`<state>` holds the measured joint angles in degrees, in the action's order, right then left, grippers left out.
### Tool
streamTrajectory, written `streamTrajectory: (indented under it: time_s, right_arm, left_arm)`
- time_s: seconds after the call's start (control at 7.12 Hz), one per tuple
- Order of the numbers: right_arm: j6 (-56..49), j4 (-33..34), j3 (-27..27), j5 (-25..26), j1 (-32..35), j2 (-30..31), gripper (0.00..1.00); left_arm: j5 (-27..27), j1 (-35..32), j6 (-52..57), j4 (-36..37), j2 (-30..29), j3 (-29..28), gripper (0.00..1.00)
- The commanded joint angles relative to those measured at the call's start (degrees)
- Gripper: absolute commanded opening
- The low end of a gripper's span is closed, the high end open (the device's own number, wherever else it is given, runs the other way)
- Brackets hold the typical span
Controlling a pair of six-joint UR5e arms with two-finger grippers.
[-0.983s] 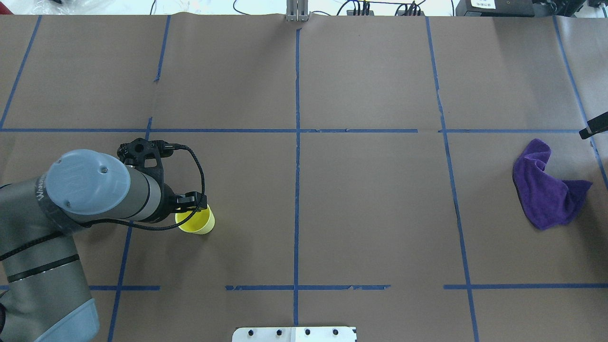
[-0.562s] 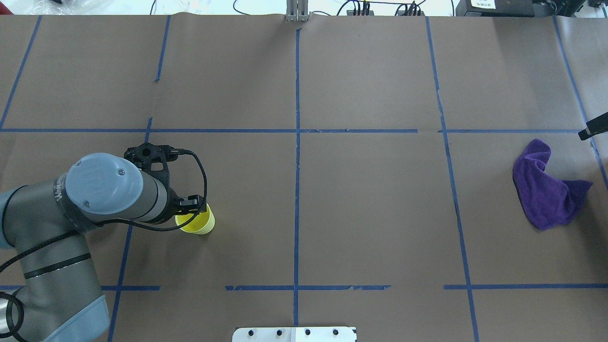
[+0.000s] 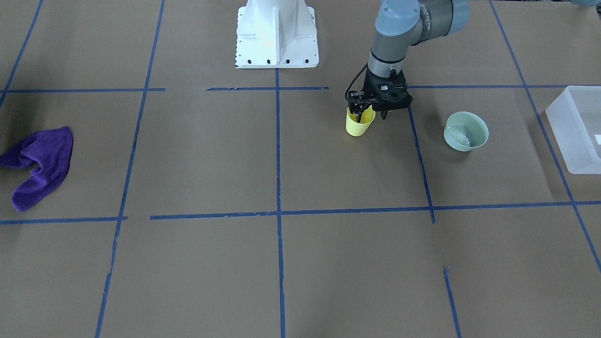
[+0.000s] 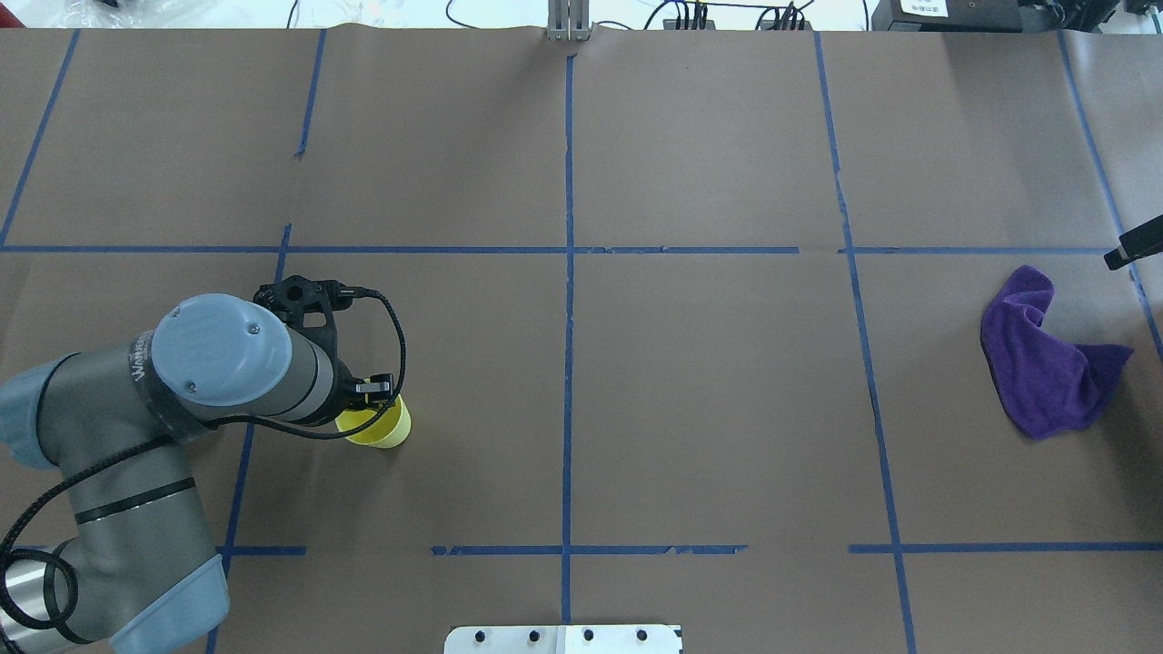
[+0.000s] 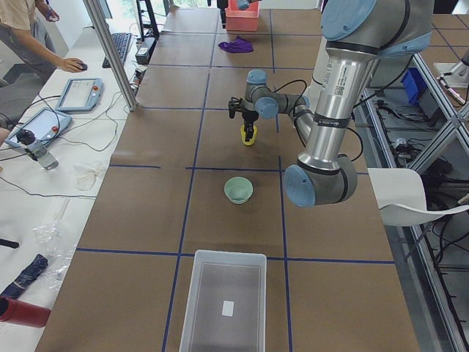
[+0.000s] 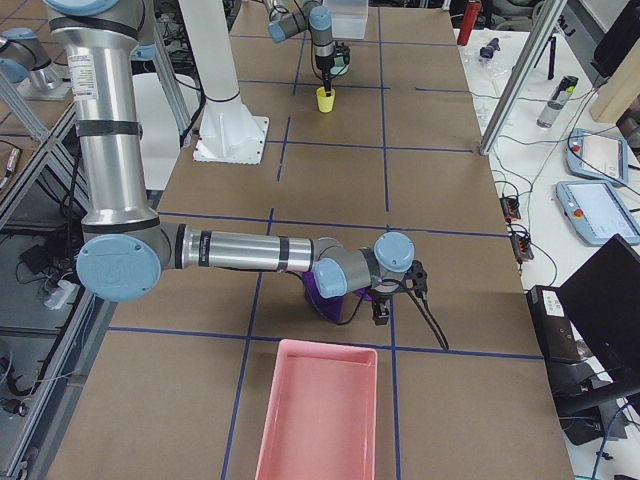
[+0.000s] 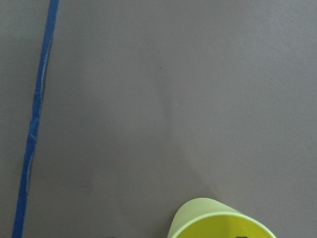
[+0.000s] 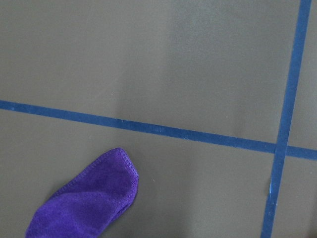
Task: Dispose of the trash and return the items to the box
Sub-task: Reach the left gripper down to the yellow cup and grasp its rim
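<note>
The left hand (image 3: 371, 115) is spread open over the yellow cup (image 3: 359, 126), one finger inside the rim and the other outside. The cup stands upright on the tabletop (image 3: 211, 155) right beneath it. The green bowl (image 3: 466, 131) sits near that hand, and the box (image 3: 575, 129) lies beyond the bowl. The right hand (image 6: 385, 312) hangs beside a purple cloth (image 4: 1045, 363); it is open and empty.

A brown-paper-covered worktop (image 4: 709, 391) was split into rectangles by blue tape lines (image 4: 568, 363). Along its operators' side ran a white side bench (image 5: 44, 183) carrying tablets (image 5: 79, 93) and cables, with a slanted aluminium post (image 5: 111, 51) rising at its edge. Lighting was even and soft.
</note>
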<state>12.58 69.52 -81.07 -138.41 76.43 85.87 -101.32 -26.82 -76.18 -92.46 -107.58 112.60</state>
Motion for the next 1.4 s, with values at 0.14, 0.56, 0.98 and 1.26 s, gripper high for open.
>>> streamTrajectory:
  time_s: [0.14,0.56,0.98,1.26]
  right_arm:
    - [-0.01,0.00,0.04,-0.02,-0.05,0.00,1.00]
    - [0.08,0.00,-0.05,0.07,-0.05,0.00,1.00]
    - [0.08,0.00,0.04,0.07,-0.05,-0.09,1.00]
    - [0.17,0.00,-0.05,-0.02,-0.23,-0.09,1.00]
  left_arm:
    - [-0.02,0.02,2.26,-0.79,0.35,-1.59,0.67]
    - [-0.02,0.11,2.35,-3.08,-0.09,-3.52,0.49]
    - [-0.10,-0.33,3.05,-2.47,0.26,-1.34,0.00]
    - [-0.10,-0.86,3.76,0.06,0.62,2.79,0.00]
